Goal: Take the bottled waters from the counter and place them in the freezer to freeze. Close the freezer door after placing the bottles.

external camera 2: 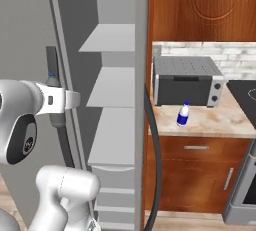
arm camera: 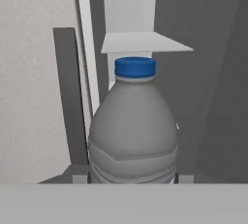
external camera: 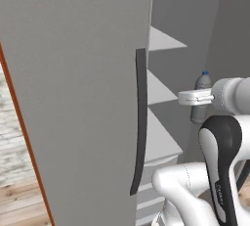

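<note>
Gripper [arm camera: 131, 179] is clamping the grey bottle [arm camera: 131, 136] around the middle of its body, jaws pressed to either side; the bottle is standing upright in the grip, blue cap up. From the left base view the same bottle [external camera: 201, 103] is hanging in front of the open freezer [external camera: 168, 98], roughly level with the middle shelf [external camera: 161, 89] and just outside it.

Landmark: that middle shelf. The freezer door [external camera: 78, 98] is swung wide to its left, with its dark handle [external camera: 140, 122] beside the opening.

To do this step well, I judge:
- keeping the bottle upright while carrying it in over the shelf, not under the shelf above
- going well back from the shelf's front edge before setting down
- lowering until the base is resting on the shelf, then letting go; the bottle could tip on release
- keeping the forearm away from the door edge

The second bottle [external camera 2: 184, 113], white with blue label, is sitting on the counter [external camera 2: 215, 120] in front of the toaster oven [external camera 2: 187, 81], far to the right of the shelf.

Hard to make out:
- finger tips are mostly cut off at the bottom of the hand view; only small grey stubs flank the bottle
- in both base views the fingers are covering their contact points on the bottle
- bottle's base is hidden in the hand view, so clearance above the shelf cannot be told from it
- lower drawers of the freezer are partly behind the arm
</note>
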Robot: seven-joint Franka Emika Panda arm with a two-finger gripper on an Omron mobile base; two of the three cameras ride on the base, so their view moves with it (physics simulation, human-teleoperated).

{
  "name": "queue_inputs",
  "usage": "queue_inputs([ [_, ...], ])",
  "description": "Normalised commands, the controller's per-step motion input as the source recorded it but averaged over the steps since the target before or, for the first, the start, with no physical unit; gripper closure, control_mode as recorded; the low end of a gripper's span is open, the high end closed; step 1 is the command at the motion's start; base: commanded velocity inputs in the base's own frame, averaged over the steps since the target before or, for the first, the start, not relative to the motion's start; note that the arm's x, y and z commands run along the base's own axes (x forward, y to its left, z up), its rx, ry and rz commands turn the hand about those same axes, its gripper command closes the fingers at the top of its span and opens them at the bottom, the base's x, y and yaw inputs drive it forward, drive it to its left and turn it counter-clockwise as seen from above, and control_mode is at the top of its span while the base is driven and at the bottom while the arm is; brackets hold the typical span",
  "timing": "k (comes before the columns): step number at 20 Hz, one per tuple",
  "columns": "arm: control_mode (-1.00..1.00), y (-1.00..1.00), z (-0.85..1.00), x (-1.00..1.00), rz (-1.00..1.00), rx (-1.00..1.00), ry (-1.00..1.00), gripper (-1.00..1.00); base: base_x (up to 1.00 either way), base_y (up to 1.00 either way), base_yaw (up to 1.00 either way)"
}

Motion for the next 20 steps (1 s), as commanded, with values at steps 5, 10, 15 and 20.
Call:
queue_inputs([
  [5, 1.00, 0.00, 0.00, 0.00, 0.00, 0.00, 0.00, 1.00, 0.61, 0.00, -0.03],
  [10, 1.00, 0.00, 0.00, 0.00, 0.00, 0.00, 0.00, 1.00, 0.76, -0.01, 0.00],
  [15, 1.00, 0.00, 0.00, 0.00, 0.00, 0.00, 0.00, 1.00, 0.65, 0.00, 0.00],
  [20, 1.00, 0.00, 0.00, 0.00, 0.00, 0.00, 0.00, 1.00, 0.24, 0.00, 0.00],
])
